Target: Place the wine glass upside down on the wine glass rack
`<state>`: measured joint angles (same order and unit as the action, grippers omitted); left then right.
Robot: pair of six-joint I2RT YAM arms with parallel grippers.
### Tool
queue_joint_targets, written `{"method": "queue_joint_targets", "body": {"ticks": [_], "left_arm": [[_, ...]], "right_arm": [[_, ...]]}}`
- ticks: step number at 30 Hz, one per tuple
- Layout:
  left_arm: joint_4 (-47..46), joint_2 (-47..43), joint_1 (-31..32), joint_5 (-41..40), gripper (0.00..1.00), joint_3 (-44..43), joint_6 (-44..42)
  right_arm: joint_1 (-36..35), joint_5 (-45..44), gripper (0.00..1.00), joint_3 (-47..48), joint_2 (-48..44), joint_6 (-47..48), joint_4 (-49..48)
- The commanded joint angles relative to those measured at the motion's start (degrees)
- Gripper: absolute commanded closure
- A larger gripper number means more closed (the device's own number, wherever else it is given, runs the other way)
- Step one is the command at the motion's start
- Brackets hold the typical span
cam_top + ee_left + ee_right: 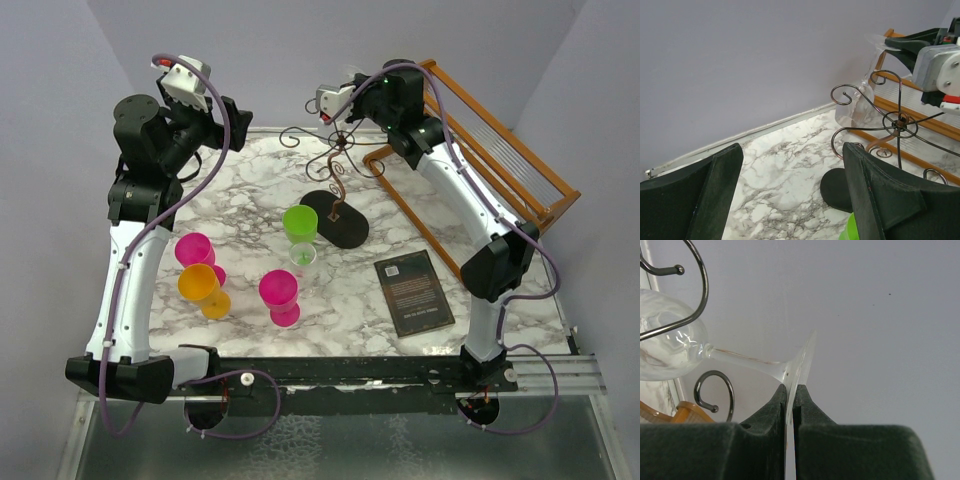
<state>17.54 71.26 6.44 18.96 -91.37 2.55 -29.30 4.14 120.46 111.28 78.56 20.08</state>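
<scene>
On the marble table, seen from above, the wine glass rack stands near the middle on its black foot. The right claw is up high, just beside the top of the rack, on its far side. The left claw is up in the air, well off to the left of the rack. A green cup and a small clear cup stand close in front of the rack. A pink cup, an orange cup and a purple-pink cup stand farther off, to the front left. A dark book lies to the front right of the rack. A wooden dish rack stands at its right.

In the left wrist view, the left claw's fingers are spread wide with nothing between them. Past them are the rack's curly arms. The wine glass hangs tilted at the far side of the rack, bowl down and foot up.

In the right wrist view, the right claw pinches the flat foot of the glass by its edge. The stem runs off to the left. The bowl sits among the rack's curls, and one wire crosses in front of it. I cannot tell if they touch.
</scene>
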Motion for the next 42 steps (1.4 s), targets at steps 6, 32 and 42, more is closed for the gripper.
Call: {"method": "queue_joint_targets", "body": {"ticks": [6, 32, 42], "left_arm": [[-2.37, -0.25, -0.11, -1.30, 0.16, 1.18, -1.04], [-2.88, -0.33, -0.13, -1.12, 0.16, 1.80, -1.14], [-3.15, -1.06, -0.11, -0.77, 0.16, 2.62, -1.14]], "right_arm": [[0.03, 0.51, 0.99, -3.56, -6.04, 5.38, 1.26], [0.03, -3.17, 0.99, -11.10, -11.76, 6.62, 2.15], [0.32, -8.31, 0.99, -12.49, -11.24, 7.31, -2.00]]}}
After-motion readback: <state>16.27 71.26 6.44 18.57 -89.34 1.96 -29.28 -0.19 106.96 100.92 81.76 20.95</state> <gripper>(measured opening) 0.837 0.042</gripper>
